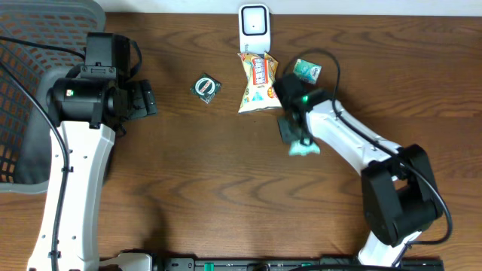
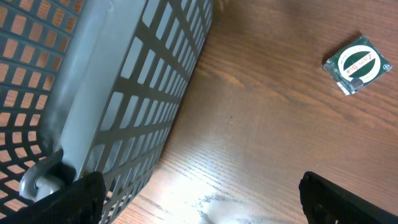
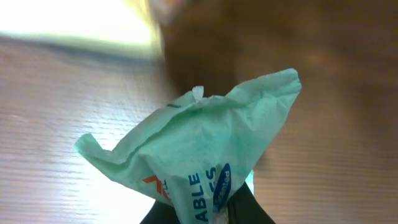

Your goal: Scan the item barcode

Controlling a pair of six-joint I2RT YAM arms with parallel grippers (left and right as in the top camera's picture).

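My right gripper [image 3: 214, 214] is shut on a crumpled mint-green packet [image 3: 205, 149] with blue lettering, pinched at its lower end between the black fingers. Seen from overhead, the right gripper [image 1: 295, 135] holds that packet [image 1: 305, 149] a little above the table, right of centre. A white barcode scanner [image 1: 254, 27] stands at the table's far edge, well beyond the packet. My left gripper [image 1: 144, 98] is open and empty at the left, beside the basket; in the left wrist view its fingertips [image 2: 74, 198] stand wide apart over bare wood.
A yellow snack bag [image 1: 258, 83] lies just in front of the scanner. A small dark-green packet with a round label [image 1: 205, 86] [image 2: 357, 64] lies left of it, and another green packet [image 1: 307, 70] to its right. A grey mesh basket [image 1: 30, 90] [image 2: 93, 93] fills the left edge.
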